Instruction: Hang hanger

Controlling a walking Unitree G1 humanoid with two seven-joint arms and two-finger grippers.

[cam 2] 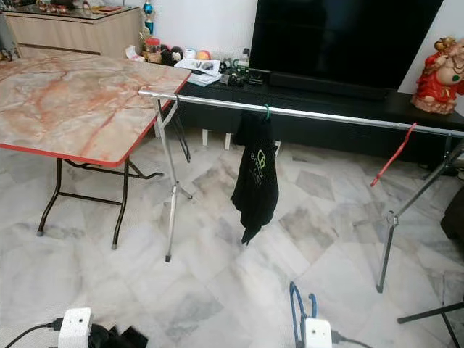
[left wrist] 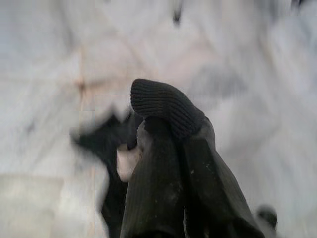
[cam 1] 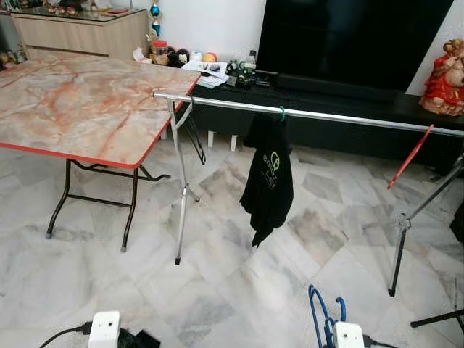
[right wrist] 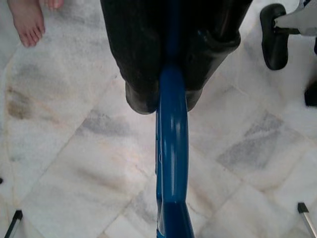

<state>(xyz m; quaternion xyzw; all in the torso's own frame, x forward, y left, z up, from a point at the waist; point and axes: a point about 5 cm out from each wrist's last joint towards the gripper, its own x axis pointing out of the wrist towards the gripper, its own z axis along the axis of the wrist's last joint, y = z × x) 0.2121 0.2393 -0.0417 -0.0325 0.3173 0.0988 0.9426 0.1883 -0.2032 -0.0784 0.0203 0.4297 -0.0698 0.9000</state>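
Right wrist view: right tool [right wrist: 171, 106] is clamped on blue hanger [right wrist: 172, 163]; rail [cam 1: 326, 116] is far, so its hook may miss.

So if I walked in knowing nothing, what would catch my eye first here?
Probably the long silver rail running across the room, with a black garment hanging near its middle and a red hanger further right. Next, the marble-patterned table with its red edge, on the left. Low down, the right gripper is shut on a blue hanger above the marble floor.
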